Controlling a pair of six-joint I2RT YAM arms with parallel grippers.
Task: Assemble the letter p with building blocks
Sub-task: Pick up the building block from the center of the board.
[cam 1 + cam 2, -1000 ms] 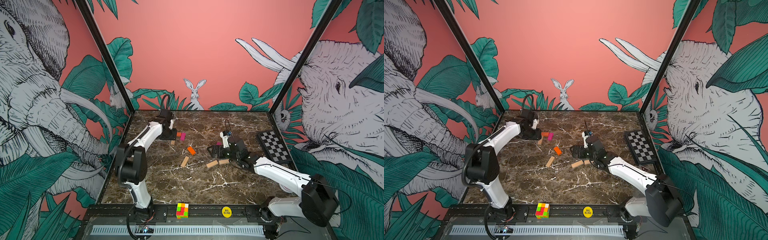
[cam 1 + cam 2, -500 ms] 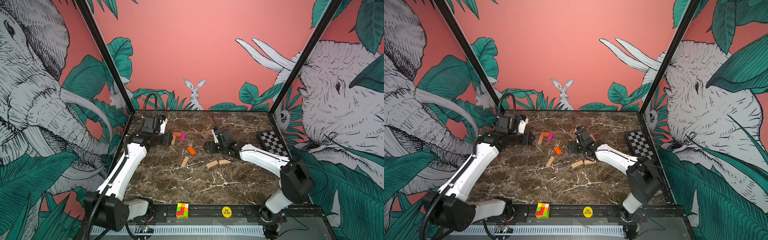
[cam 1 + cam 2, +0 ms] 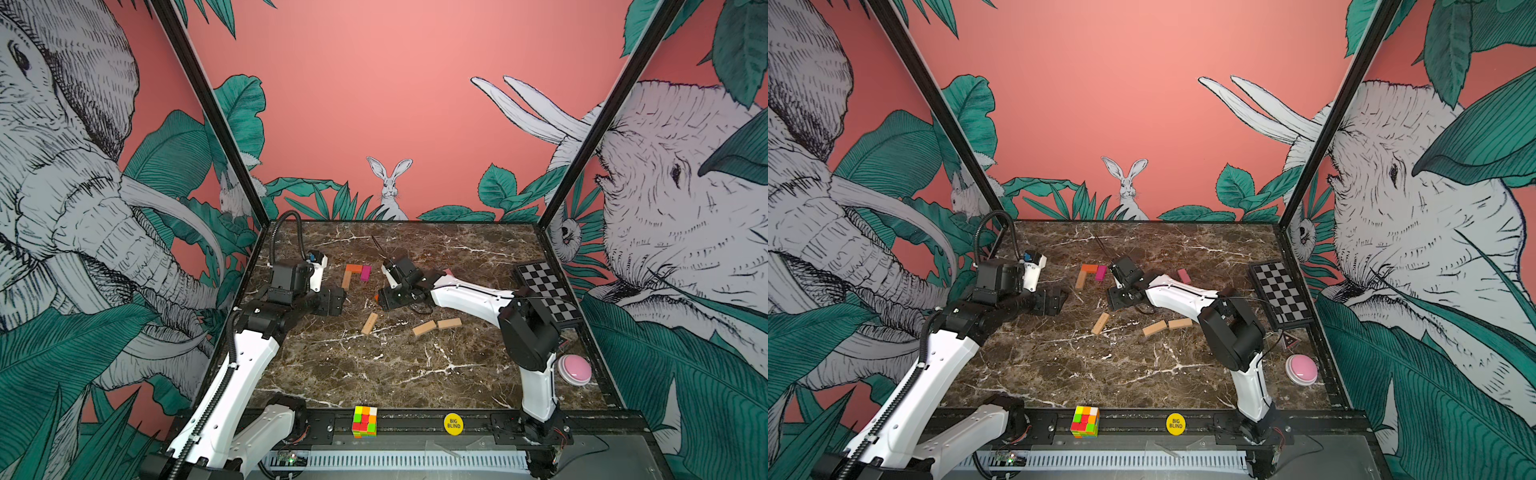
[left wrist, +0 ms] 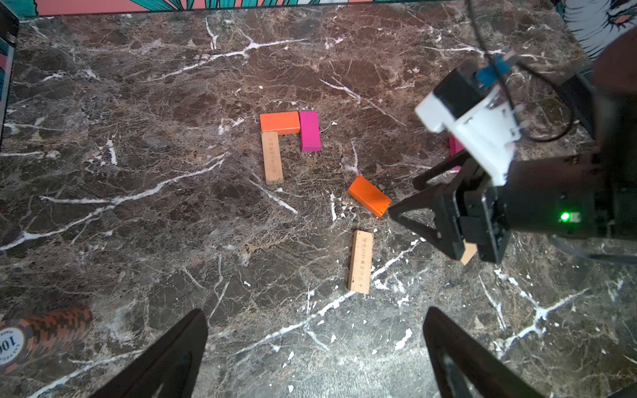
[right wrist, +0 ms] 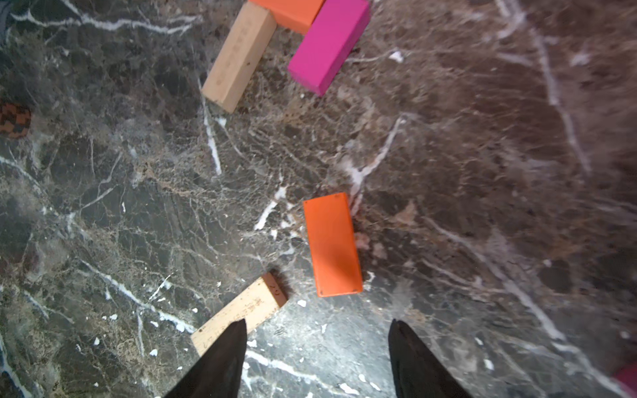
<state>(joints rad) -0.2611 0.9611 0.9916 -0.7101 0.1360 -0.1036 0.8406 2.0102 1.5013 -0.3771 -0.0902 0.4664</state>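
Colours on the dark brown, white-veined bench (image 3: 374, 374)
There is an orange block (image 4: 279, 122), a magenta block (image 4: 309, 131), a pale tan block (image 4: 272, 156) and a second orange block (image 4: 368, 195); the board (image 3: 544, 291) is chequered black and white, the cube (image 3: 364, 421) patched red, yellow, green and orange, the button (image 3: 574, 368) pink, the disc (image 3: 453, 423) yellow.

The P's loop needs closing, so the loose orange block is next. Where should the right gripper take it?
Grip the orange block mid-length, across its two long sides, coming straight down. It lies flat, clear of the nearby tan block, so both sides are free, and its narrow width should fit the open right gripper.
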